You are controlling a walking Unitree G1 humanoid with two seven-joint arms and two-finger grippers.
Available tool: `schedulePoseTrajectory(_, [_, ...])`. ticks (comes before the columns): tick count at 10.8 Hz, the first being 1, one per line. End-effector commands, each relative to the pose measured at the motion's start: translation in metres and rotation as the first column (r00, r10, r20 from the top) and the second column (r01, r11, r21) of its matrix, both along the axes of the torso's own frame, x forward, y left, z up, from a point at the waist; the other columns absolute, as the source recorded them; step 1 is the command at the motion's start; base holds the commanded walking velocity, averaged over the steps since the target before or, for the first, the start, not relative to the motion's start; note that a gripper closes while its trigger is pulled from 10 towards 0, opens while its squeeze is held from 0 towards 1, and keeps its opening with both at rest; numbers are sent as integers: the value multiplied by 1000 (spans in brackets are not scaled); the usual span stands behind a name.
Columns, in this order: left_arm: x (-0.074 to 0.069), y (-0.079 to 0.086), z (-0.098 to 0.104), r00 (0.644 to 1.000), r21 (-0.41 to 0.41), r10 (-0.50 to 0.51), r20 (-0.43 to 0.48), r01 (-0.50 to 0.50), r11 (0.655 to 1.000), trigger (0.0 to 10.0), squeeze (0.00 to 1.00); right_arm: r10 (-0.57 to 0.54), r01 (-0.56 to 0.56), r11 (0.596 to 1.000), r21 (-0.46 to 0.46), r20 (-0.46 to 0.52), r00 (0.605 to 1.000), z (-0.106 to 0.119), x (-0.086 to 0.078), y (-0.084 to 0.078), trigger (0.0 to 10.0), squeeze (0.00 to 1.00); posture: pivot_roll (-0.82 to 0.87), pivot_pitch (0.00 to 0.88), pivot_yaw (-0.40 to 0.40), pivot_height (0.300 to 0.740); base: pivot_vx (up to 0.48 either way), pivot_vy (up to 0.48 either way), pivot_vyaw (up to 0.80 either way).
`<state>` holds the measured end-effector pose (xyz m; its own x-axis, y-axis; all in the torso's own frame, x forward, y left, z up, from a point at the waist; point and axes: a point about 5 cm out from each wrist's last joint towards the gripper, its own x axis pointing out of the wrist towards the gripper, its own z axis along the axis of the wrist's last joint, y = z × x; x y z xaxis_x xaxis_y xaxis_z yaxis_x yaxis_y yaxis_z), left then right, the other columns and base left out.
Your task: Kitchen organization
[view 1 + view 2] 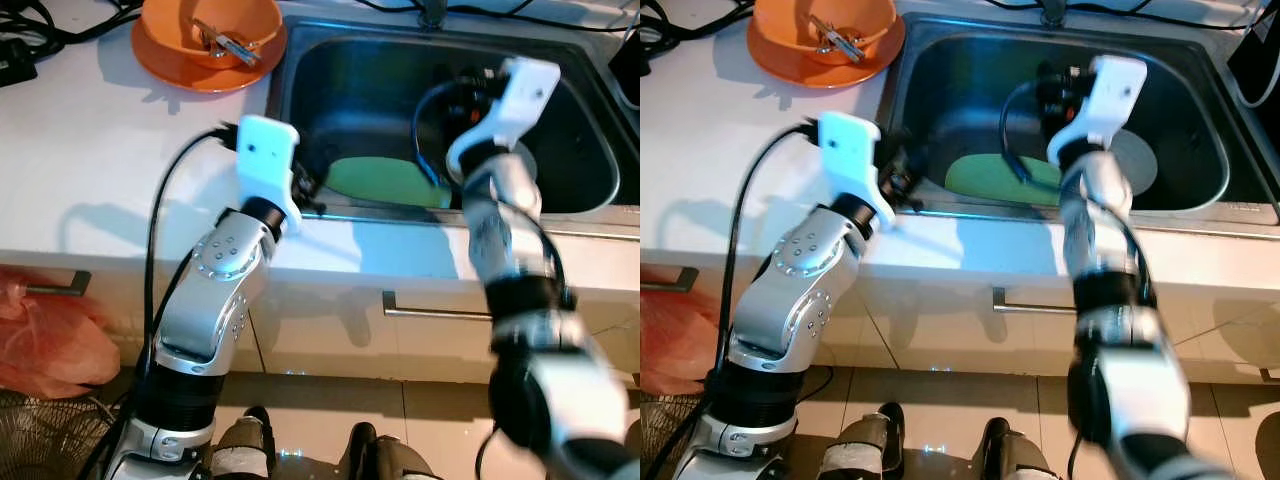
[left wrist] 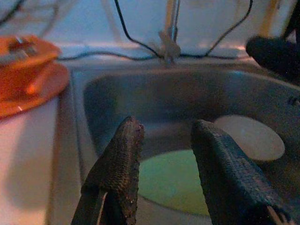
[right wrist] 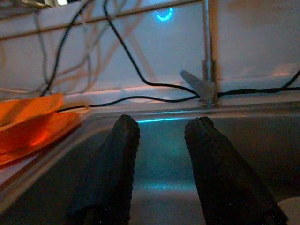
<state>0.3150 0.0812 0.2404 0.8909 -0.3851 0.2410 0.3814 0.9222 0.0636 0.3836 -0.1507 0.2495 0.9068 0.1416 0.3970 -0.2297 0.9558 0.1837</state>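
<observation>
While both of my arms reach over the sink point(image 1: 300, 80), neither has hold of anything. My left gripper point(image 2: 164, 159) hovers at the near left rim with its 2 fingers parted and nothing between them, aimed at the green plate point(image 1: 385, 180) lying flat on the basin floor. My right gripper point(image 3: 161, 154) hangs deeper over the basin, likewise parted and empty, pointing toward the faucet point(image 3: 206, 70) at the back wall. A white plate point(image 2: 251, 138) lies just beside the green one, and whether their edges overlap I cannot tell. On the counter point(image 1: 80, 150) to the left sits an orange bowl point(image 1: 210, 30) on an orange plate point(image 1: 165, 62), with some utensil inside it. I judge the risk to be in the lift: a flat plate on smooth steel gives my fingertips little edge, so it could slide or drop back. My 2 arms are near each other, and the loose cable point(image 1: 425, 130) could snag.
</observation>
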Motion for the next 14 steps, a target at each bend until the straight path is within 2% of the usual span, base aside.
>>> schedulePoseTrajectory(1, [1, 1, -2, 1000, -15, 24, 8, -24, 1000, 10000, 0, 12, -12, 1000, 19, -11, 1000, -3, -7, 0, 10000, 0, 205, 215, -55, 740, 0, 0, 0])
schedulePoseTrajectory(3, [0, 7, -6, 997, -13, 61, 37, -61, 998, 10000, 0, -2, 4, 999, 39, -60, 998, -20, -22, -3, 10000, 0, 189, 206, -46, 740, 0, 0, 0])
schedulePoseTrajectory(4, [0, 9, -9, 997, -12, 72, 39, -71, 997, 10000, 0, -10, 12, 999, 36, -63, 998, -21, -28, -4, 10000, 0, 184, 205, -43, 740, 0, 0, 0])
schedulePoseTrajectory(6, [-1, 18, -19, 992, -7, 122, 41, -122, 992, 10000, 0, -20, 19, 999, -33, -25, 999, -26, -45, 2, 10000, 0, 173, 191, -32, 740, 0, 0, 0])
schedulePoseTrajectory(7, [-3, 28, -20, 984, -36, 167, 57, -165, 986, 10000, 0, -7, 7, 1000, -14, -22, 1000, -30, -52, 4, 10000, 0, 179, 179, -28, 740, 0, 0, 0])
schedulePoseTrajectory(8, [-6, 34, -20, 978, -31, 195, 79, -193, 981, 10000, 0, -16, 16, 1000, -12, -23, 1000, -33, -54, 4, 10000, 0, 180, 171, -24, 740, 0, 0, 0])
schedulePoseTrajectory(10, [-9, 60, -9, 938, -46, 297, 181, -293, 955, 10000, 0, -52, 51, 999, -19, -41, 998, -42, -57, 0, 10000, 0, 184, 152, -16, 740, 0, 0, 0])
schedulePoseTrajectory(12, [-14, 74, -19, 921, -26, 353, 167, -354, 935, 10000, 0, -82, 81, 997, -19, -61, 995, -50, -58, -3, 10000, 0, 183, 142, -17, 740, 0, 0, 0])
schedulePoseTrajectory(14, [-18, 80, -16, 900, -49, 391, 192, -389, 920, 10000, 0, -109, 107, 994, -28, -71, 992, -54, -56, -8, 10000, 0, 190, 126, -23, 740, 0, 0, 0])
